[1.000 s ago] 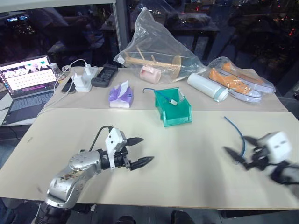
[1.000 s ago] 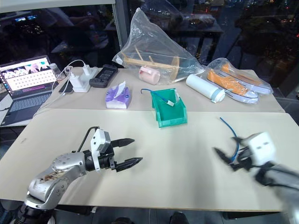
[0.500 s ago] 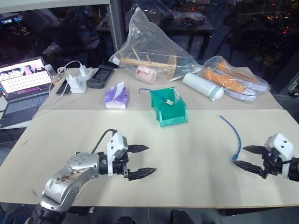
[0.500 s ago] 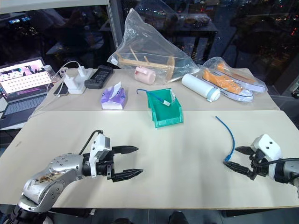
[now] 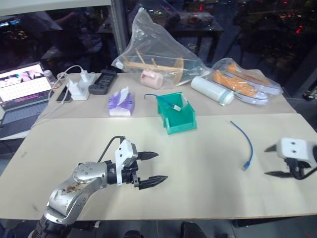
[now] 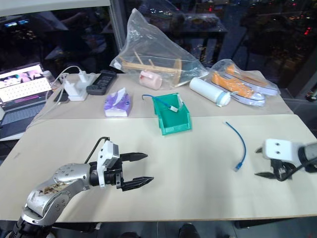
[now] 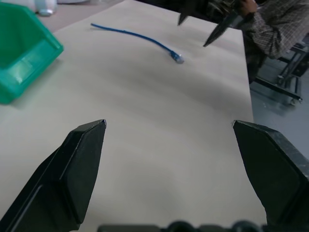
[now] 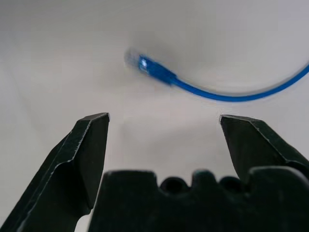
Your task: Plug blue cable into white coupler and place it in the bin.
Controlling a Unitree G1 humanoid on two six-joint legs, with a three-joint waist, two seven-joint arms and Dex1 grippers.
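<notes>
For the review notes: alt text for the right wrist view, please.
The right gripper is open, its two black fingers apart above the blue cable, whose plug end lies on the pale table.

The bin (image 5: pixel 177 118) sat on the surface (image 5: pixel 198 178), mid-back. The white coupler (image 5: pixel 177 107) lay inside the bin, with a cable end running out over the bin's back-left rim. Left of the bin lay a tissue pack (image 5: pixel 119 102); further left and behind, a power adapter (image 5: pixel 78 89), a remote (image 5: pixel 102 81) and a laptop (image 5: pixel 22 91). Behind the bin stood a plastic bag (image 5: pixel 158 54). Right of and behind the bin lay a bottle (image 5: pixel 212 90) and bagged shoes (image 5: pixel 245 85). The blue cable (image 5: pixel 245 144) lay right of and in front of the bin, well apart. The right tool (image 5: pixel 277 161) was just right of the cable's plug end; the left tool (image 5: pixel 151 168) was in front-left of the bin.
</notes>
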